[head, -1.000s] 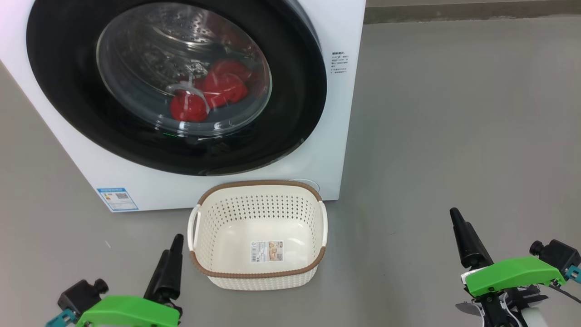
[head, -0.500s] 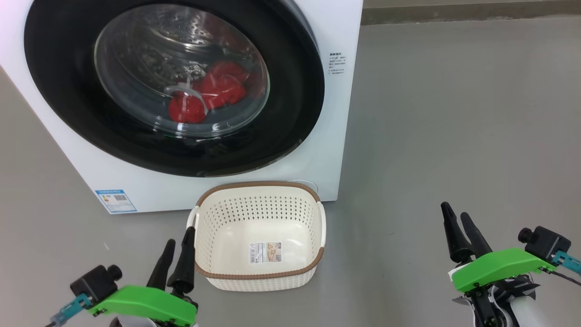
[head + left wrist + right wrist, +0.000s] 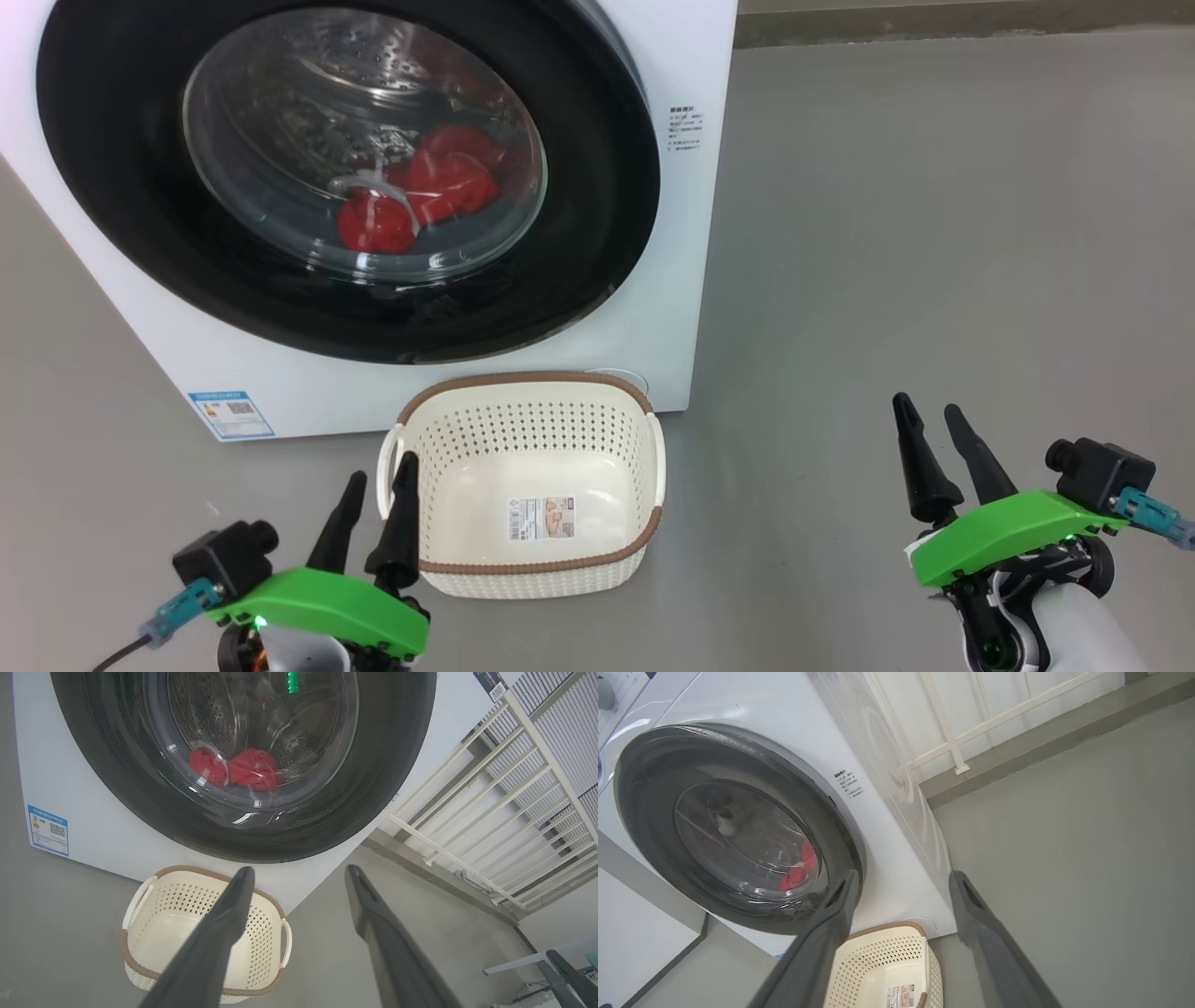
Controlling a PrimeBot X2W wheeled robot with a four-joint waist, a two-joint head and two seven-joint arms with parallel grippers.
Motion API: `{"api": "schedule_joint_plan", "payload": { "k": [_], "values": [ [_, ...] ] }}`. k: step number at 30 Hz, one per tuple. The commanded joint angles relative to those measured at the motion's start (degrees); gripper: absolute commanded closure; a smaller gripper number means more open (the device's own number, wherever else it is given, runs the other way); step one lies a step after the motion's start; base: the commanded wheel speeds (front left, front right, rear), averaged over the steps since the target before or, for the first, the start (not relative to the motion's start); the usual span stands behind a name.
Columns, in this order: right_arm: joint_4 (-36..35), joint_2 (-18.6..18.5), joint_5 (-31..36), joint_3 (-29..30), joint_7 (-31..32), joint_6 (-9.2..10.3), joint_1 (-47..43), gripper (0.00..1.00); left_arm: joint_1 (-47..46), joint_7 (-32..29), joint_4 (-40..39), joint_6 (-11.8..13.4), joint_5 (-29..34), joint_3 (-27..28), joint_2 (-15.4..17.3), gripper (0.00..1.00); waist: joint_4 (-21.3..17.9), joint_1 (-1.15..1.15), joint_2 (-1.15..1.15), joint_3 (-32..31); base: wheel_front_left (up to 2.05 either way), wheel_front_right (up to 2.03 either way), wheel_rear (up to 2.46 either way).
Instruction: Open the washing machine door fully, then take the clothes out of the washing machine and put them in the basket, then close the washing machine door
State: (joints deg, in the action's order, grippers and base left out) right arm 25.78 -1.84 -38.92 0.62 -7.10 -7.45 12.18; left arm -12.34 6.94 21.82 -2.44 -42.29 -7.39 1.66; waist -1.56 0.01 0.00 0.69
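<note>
left end effector [image 3: 381, 467] hovering lower left beside basket [image 3: 523, 381], fingers pointing up, spread wide, empty | right end effector [image 3: 924, 402] hovering lower right, spread wide, empty

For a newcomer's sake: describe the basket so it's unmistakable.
Find the white washing machine with its round black door. On the grey floor just before it stands the basket, cream perforated plastic with a brown rim, empty apart from a paper label on its bottom.
</note>
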Motion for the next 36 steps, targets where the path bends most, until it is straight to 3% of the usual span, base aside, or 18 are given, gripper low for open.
{"api": "schedule_joint_plan", "payload": {
  "k": [1, 36],
  "values": [
    [-1.6, -0.6, 2.1, -1.2, -0.8, -0.02, 3.2, 0.0, -3.0, 0.9, -0.9, 0.5, 2.0, 0.8, 0.8, 0.0, 0.0, 0.0, 0.0, 0.0, 0.0, 0.0, 0.0],
    [0.4, -1.0, 23.5, -4.2, -6.7, -0.03, 7.5, 0.0, -7.8, 6.8, 0.8, 3.4, 23.4, -3.1, 1.2, 0.0, -0.4, 0.0, 0.0, -0.1, 0.0, 0.0, 0.0]
  ]
}}
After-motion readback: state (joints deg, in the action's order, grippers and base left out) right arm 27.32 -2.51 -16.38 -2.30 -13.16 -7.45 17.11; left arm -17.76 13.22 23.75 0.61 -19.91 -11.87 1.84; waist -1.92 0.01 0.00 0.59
